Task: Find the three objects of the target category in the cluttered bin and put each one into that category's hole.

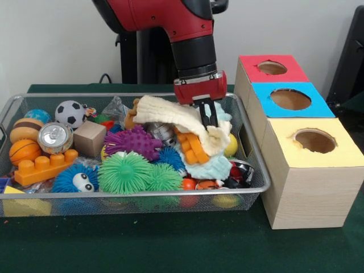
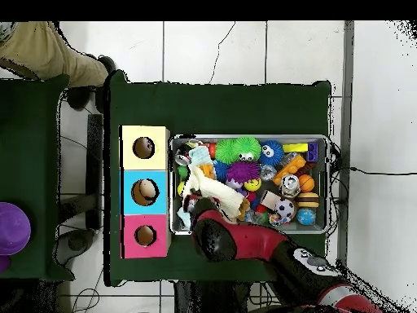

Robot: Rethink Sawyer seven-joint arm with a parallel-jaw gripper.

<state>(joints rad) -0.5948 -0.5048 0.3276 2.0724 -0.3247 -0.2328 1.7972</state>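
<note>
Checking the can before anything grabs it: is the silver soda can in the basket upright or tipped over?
Tipped: the silver soda can lies on its side in the wire basket, its pull-tab top facing the front camera.

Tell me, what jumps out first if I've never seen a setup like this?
Probably the red arm's end effector, down in the wire basket and pinching a cream knitted cloth that drapes over the jumble of toys. Next, the three wooden boxes beside the basket, faced red, blue and yellow, each with a round hole on top.
</note>
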